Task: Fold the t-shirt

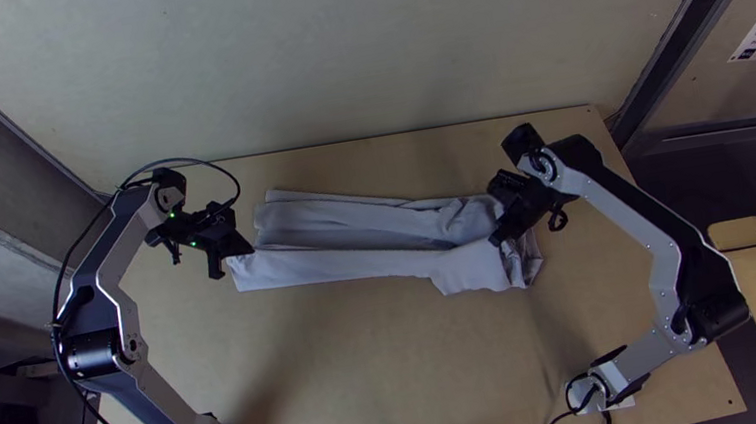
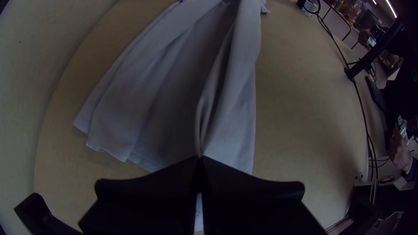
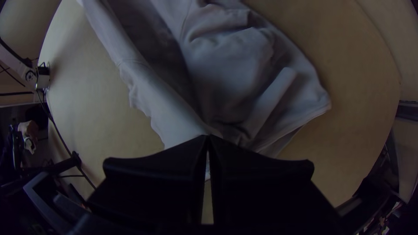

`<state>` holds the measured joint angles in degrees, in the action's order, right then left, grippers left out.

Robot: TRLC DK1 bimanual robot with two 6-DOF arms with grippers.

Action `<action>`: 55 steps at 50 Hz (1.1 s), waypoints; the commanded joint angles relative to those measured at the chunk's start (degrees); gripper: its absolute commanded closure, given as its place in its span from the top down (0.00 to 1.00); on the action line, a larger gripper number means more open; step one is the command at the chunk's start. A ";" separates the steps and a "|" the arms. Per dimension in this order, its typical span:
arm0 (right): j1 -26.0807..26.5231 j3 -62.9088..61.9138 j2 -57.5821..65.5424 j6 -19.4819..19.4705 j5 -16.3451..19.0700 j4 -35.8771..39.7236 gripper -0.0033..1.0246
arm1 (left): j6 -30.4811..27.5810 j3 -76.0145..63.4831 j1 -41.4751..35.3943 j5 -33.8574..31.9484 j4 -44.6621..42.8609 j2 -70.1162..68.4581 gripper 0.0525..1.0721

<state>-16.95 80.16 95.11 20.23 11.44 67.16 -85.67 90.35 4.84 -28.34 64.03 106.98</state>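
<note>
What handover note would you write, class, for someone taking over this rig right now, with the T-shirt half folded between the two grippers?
Left gripper: shut, apparently pinching the T-shirt at its left end, near side.
Right gripper: shut, apparently pinching cloth by the right end.
Where: the T-shirt lies lengthwise across the table, between the arms.
Done: it is in a long, narrow band, flatter at left, bunched at right.
Left: probably lay the near edge down, smooth the right end, then fold the band shorter.
</note>
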 commanded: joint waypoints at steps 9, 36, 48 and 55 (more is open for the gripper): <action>1.39 5.80 2.89 1.30 0.34 1.40 0.03 | 1.29 6.86 -1.06 -0.93 1.10 3.50 0.03; 4.91 7.73 5.00 3.94 0.34 2.28 0.03 | 1.38 23.38 -6.16 -0.49 2.24 12.82 0.03; 6.58 8.17 6.93 4.91 0.34 2.19 0.03 | 1.29 29.19 -7.13 0.12 2.33 18.09 0.03; 7.63 8.96 7.99 5.08 0.34 2.19 0.03 | 1.38 32.70 -7.65 0.65 2.33 21.78 0.03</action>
<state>-10.37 87.31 101.65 24.12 11.44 68.51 -84.40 120.11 -2.24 -27.88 65.10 125.99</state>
